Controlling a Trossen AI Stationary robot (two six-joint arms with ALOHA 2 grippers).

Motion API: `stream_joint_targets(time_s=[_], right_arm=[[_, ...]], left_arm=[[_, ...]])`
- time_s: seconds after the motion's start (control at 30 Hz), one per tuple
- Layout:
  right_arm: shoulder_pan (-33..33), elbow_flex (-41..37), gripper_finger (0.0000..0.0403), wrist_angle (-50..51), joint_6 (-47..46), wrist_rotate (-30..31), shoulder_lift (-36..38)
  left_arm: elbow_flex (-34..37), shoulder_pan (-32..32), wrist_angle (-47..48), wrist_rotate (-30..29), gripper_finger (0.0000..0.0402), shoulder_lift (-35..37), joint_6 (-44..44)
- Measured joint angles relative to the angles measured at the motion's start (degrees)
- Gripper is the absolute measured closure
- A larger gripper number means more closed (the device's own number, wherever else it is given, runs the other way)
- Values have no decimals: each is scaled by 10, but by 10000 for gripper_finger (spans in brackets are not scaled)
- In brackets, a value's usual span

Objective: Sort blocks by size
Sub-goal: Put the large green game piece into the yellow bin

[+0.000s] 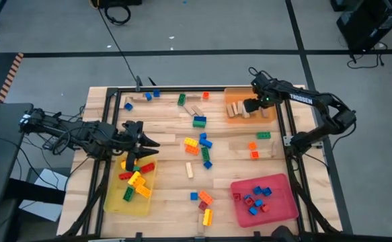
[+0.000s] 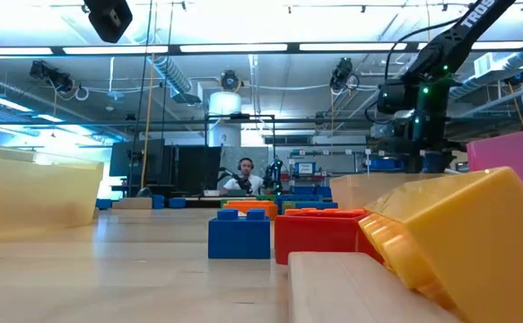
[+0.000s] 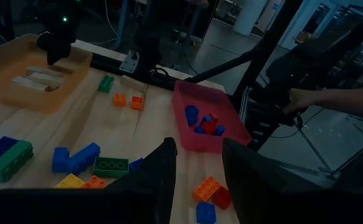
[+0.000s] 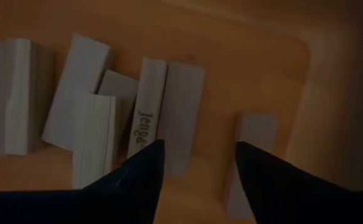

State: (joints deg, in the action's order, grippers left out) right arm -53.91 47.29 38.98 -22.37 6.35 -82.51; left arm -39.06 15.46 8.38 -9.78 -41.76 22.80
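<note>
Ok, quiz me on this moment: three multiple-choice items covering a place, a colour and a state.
1. The right jaws hang over
A. the yellow tray
B. the orange tray
C. the bare table

2. The bricks in the red tray are
A. blue and red
B. green and yellow
C. all tan wood

3. The right jaws are
A. shut on a blue brick
B. shut on a wooden block
C. open, with nothing between them

Answers:
1. B: the high view shows the right arm's tip above the orange tray at the table's far right corner.
2. A: the high and left wrist views show only blue and red pieces there.
3. C: the right wrist view shows the two fingers apart, with the wooden blocks lying loose in the tray below.
</note>
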Motion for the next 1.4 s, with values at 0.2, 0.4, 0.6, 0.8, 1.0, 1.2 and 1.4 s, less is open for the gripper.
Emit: stream_joint_targets(time_s=[0.2,0.4,0.6,0.8,1.0,1.2,1.4], right_arm=[[0,0,207,0,5,0,20],[2,0,216,0,5,-31,29],[3,0,218,1,5,-83,32],[9,0,227,1,-4,-89,79],[13,0,247,1,-47,-90,162],[37,10,265,6,-67,-90,224],[71,20,281,5,-113,-90,237]], left_arm=[[0,0,-4,-2,265,0,0],[0,0,-44,-4,265,0,0],[0,0,-60,-92,265,-4,-56],[0,-13,-44,-134,265,-18,-71],[-4,-61,-15,-163,265,-10,18],[-68,-169,178,-82,265,-15,91],[-106,-298,317,-54,265,-23,76]])
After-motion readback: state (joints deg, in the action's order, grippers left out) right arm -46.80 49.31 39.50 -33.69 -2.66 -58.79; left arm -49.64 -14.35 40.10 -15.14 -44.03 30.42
